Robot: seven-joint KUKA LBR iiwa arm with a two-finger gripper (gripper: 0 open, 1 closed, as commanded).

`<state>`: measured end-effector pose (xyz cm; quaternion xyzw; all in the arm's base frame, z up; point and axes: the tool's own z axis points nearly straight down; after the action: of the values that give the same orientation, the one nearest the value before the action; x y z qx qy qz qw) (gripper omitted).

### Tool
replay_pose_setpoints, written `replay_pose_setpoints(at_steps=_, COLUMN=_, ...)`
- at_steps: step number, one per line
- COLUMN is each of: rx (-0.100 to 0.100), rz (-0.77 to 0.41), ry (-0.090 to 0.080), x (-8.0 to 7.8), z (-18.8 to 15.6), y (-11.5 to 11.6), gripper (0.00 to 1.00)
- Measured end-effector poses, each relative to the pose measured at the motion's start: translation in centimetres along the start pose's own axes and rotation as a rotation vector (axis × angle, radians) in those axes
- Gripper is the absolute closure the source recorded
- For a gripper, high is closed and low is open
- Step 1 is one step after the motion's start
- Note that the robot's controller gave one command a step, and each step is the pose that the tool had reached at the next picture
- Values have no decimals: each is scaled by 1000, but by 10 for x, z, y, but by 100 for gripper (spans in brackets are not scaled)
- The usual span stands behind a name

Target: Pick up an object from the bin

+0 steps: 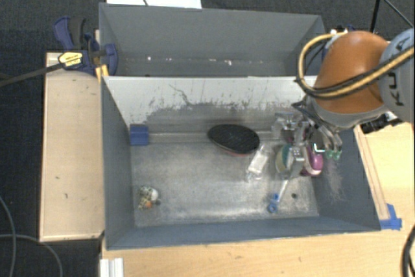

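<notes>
One robot arm (353, 74) comes in from the right, and we see its round orange cover above the right end of the grey bin (214, 42). The arm bends down into the bin, so the gripper (299, 154) hangs low near the right wall, close to the floor.

A black oval thing (233, 138) lies in the middle near the back wall. A blue block (138, 135) sits at the back left. A little round speckled thing (148, 196) lies at the front left. A clear plastic thing (257, 163) lies just left of the gripper, and a thin stick with a blue tip (277, 196) lies in front of it. A purple thing (316, 162) and a green thing (283, 159) lie right by the gripper, one on each side. We cannot tell if the gripper is wide or narrow, or if it holds any of them.
</notes>
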<state>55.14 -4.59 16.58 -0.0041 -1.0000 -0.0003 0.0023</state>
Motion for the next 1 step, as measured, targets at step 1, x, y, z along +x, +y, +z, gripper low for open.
replay_pose_setpoints(at_steps=1, rx=3, rz=-113, ry=-2, x=32, z=69, y=-89, gripper=0)
